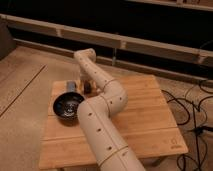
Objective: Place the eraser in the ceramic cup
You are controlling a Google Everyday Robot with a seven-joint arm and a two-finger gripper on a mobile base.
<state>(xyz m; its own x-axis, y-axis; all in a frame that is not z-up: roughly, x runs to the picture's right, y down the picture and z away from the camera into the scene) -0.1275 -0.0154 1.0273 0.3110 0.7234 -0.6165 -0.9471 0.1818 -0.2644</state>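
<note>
eraser [88, 89]: can't confirm it, only a small dark bit at the tip of the hand [87, 84], low over the desk [145, 115] at the desk's 11 o'clock. hand open or closed: cannot tell. ceramic cup: can't pick it out. grey-blue block [71, 86] just beside the hand at its 9 o'clock. dark bowl [67, 106] at its 7 o'clock, near. arm [102, 120] runs up from 6 o'clock. cables [192, 107] on the floor at the desk's 3 o'clock

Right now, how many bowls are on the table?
1: the dark bowl at the wooden table's left edge; the arm may hide others. The pincer hangs beyond it.
</note>
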